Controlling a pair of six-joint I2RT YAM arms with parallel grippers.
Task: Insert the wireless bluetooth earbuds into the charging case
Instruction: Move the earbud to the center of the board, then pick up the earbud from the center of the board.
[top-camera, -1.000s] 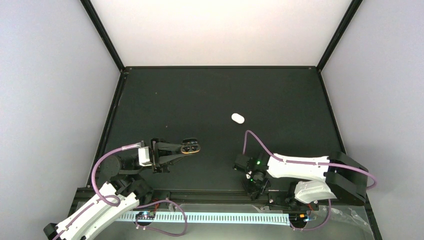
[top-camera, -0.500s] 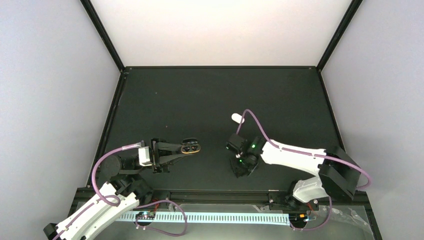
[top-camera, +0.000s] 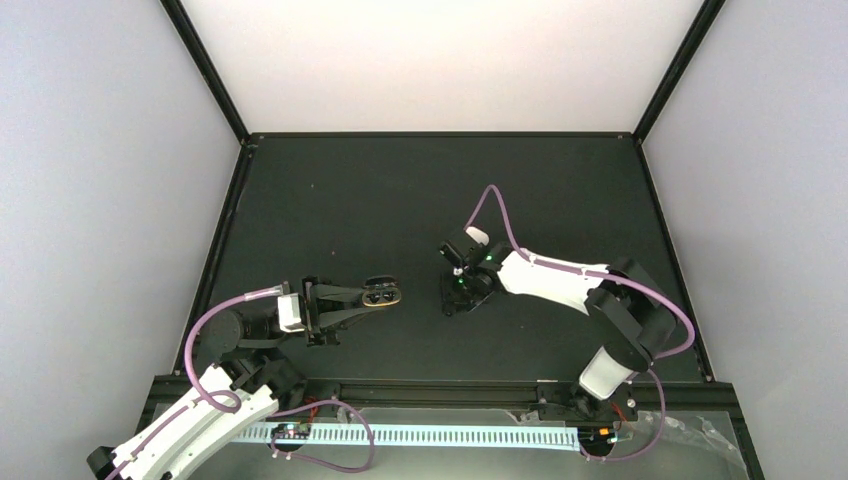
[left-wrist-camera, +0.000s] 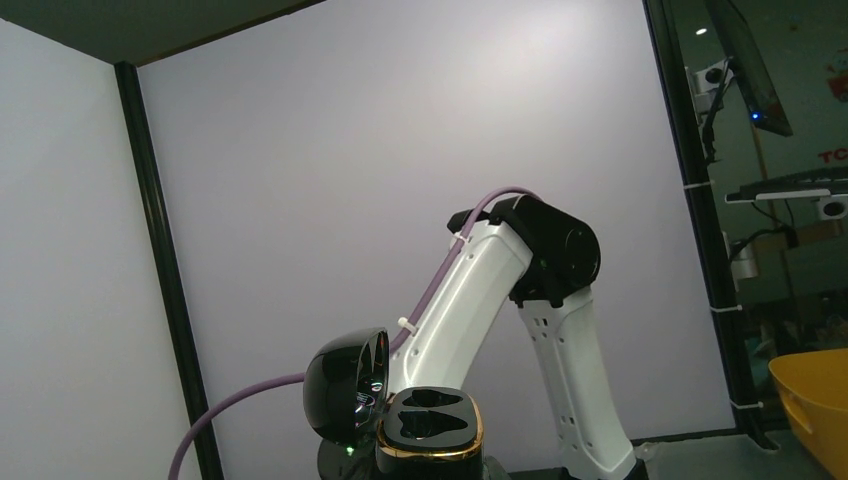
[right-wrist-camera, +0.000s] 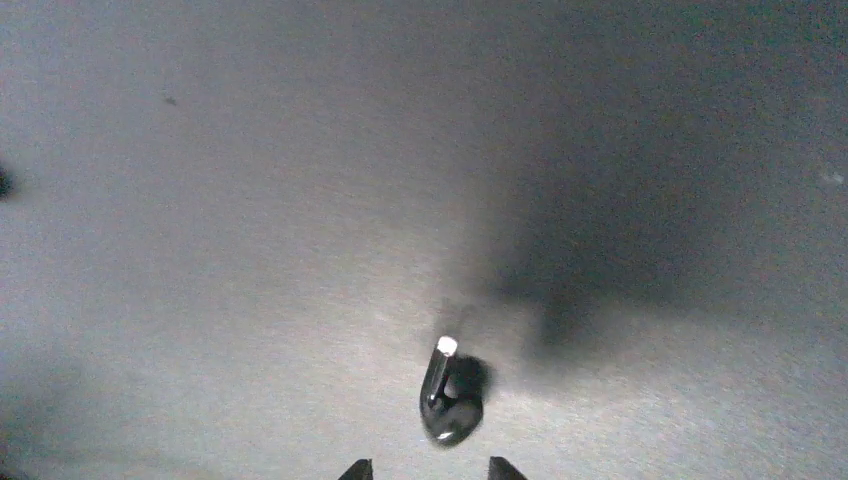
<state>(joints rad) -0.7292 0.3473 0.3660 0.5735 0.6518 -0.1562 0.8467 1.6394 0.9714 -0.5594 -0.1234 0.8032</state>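
My left gripper (top-camera: 372, 296) is shut on the charging case (left-wrist-camera: 430, 428), a black shell with a gold rim. It is held upright above the table at the near left. Its lid (left-wrist-camera: 345, 385) stands open and two empty sockets face up. It also shows in the top view (top-camera: 382, 295). One black earbud (right-wrist-camera: 451, 394) with a white-tipped stem lies on the mat. My right gripper (right-wrist-camera: 428, 472) is open just short of it, its fingertips either side and not touching. In the top view the right gripper (top-camera: 455, 292) points down at mid-table. The second earbud is not in view.
A small white oval object (top-camera: 477, 236) lies on the black mat just behind the right wrist. The right arm's purple cable (top-camera: 490, 205) loops above it. Black frame rails (top-camera: 225, 240) edge the mat on the left, the right and at the back.
My right arm has swung from the near edge forward and left to mid-table, stopping over the earbud. The left arm and the case have not moved.
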